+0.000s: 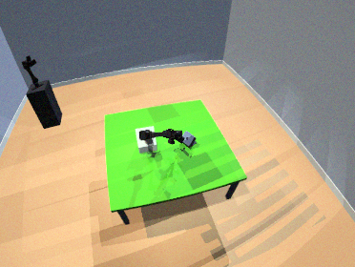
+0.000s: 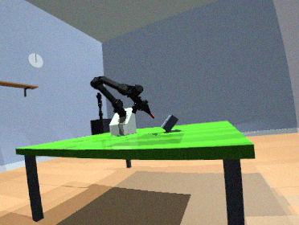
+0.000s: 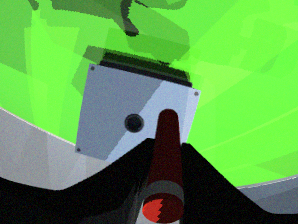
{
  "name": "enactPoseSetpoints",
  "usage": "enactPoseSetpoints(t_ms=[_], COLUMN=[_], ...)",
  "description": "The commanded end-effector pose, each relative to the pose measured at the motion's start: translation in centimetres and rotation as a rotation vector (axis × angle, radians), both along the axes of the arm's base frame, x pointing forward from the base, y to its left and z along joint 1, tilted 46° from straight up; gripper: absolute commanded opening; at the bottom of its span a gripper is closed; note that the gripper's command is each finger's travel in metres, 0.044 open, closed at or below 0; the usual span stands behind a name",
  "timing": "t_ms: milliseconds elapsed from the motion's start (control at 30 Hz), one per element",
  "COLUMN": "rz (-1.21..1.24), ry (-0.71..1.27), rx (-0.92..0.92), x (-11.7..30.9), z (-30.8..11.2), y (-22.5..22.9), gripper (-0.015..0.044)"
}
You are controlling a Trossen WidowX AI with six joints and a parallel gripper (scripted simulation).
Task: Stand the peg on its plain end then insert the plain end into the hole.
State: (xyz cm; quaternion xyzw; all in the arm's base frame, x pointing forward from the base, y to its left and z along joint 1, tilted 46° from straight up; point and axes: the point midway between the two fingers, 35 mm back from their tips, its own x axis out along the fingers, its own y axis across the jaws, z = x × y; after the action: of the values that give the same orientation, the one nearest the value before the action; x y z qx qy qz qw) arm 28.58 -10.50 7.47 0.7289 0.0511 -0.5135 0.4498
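Observation:
A dark red peg (image 3: 168,127) (image 2: 152,116) is held between the fingers of my gripper (image 3: 167,148) (image 2: 149,112), which is shut on it. In the wrist view the plain end points away toward the panel; the band (image 3: 167,189), grey in shade, and the bright red end face are nearest the camera. The peg is tilted and in the air, short of the sloped panel (image 1: 189,138) (image 2: 170,122) (image 3: 107,107). The panel's dark round hole (image 3: 134,123) is open and lies left of the peg's plain end in the wrist view. Any gap between peg and panel face is hard to judge.
The green table (image 1: 129,191) (image 2: 72,149) carries the white arm base (image 1: 146,144) (image 2: 123,128) and the panel. Dark arm shadows fall on the table. A black pedestal (image 1: 44,105) with another dark arm stands apart on the floor.

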Motion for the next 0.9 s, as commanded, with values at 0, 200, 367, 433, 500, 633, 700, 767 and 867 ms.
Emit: enactPoseSetpoints(t_ms=[0,200,367,433,500,633,700,767,867], rz=[0.048,0.089,0.097,0.101,0.105,0.113,0.117,0.121,0.128], ry=[-0.036,-0.065,-0.071,-0.074,-0.077,-0.083,-0.086,-0.089,-0.094], rx=[-0.003,-0.009,-0.011,-0.011,-0.012,-0.014,-0.015,-0.016,-0.017], x=[0.3,0.7,1.1,1.3,1.5,1.9,2.1,2.3,2.6], z=[0.5,0.9,0.7,0.6,0.5,0.3,0.2,0.1,-0.1], y=[0.1,0.2,0.1,0.0,0.0,-0.1,-0.2,-0.2,-0.3], gripper=[0.0,0.0,0.0,0.0,0.0,0.0,0.0,0.0,0.0])
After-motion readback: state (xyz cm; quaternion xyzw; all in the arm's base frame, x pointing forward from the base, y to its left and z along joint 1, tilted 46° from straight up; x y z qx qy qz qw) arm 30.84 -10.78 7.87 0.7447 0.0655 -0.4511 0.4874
